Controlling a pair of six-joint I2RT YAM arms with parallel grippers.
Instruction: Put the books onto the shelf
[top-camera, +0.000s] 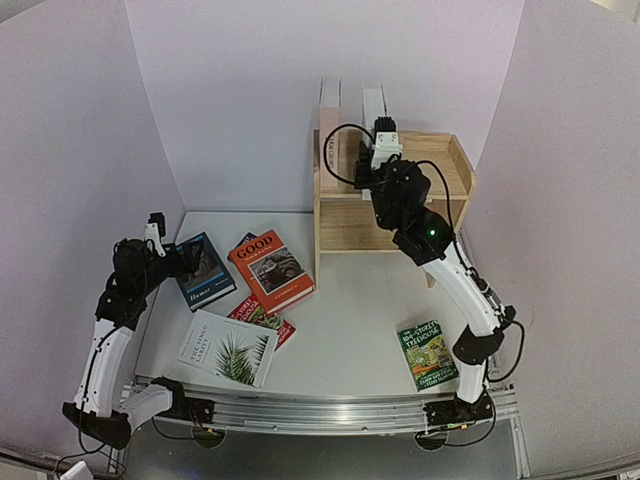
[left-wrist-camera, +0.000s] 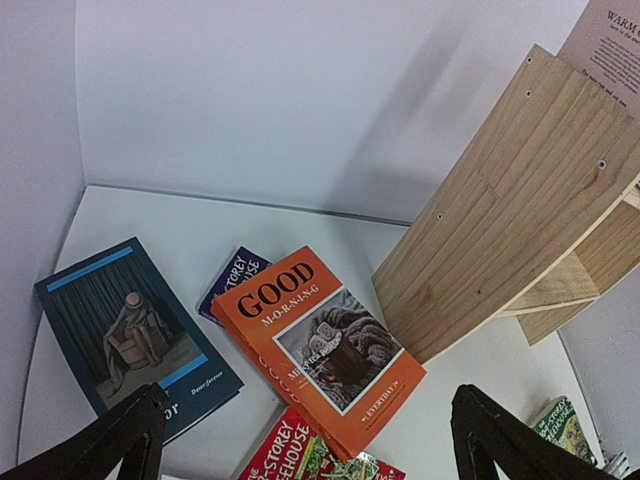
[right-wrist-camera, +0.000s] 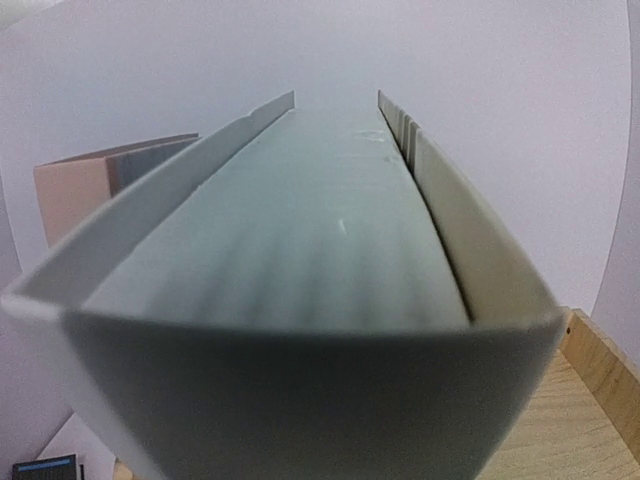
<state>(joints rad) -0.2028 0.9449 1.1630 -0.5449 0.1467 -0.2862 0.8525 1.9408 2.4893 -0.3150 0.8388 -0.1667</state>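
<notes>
Nearest the bases, the green Treehouse book (top-camera: 428, 353) lies flat at 5 o'clock on the table and the palm-leaf book (top-camera: 228, 347) lies at 7. Its small title is too fine to read. Just beyond, the red book (left-wrist-camera: 300, 462) shows "STOREY" and part of "TREEHOUSE". The orange book (left-wrist-camera: 318, 345) reads "GOOD M-O-R-N-I-N-G" with "EVERYDAY" at its foot. A purple book (left-wrist-camera: 238, 280) peeks out from under it, also marked "STOREY". At 9 o'clock the blue Humor book (left-wrist-camera: 130, 335) lies face up. The left gripper (left-wrist-camera: 305, 415) hangs over this cluster with its fingers spread wide and nothing in them.

Out at 1 o'clock stands the shelf (top-camera: 450, 160). The right gripper (top-camera: 378, 150) is up at its top board, and the jaws, half closed, look clamped on a pale book (right-wrist-camera: 300, 240) held upright. The wrist view is all page edges, so I can't see the pads themselves. A pink book (top-camera: 329, 100) stands just to its 9 o'clock, with "WARM" legible on its cover from the left wrist.

To finish this placement well:
- Keep the pale book plumb.
- Seat its bottom edge flat on the wood.
- Nudge it toward the pink book for support.
- Release slowly, so neither book topples.
</notes>
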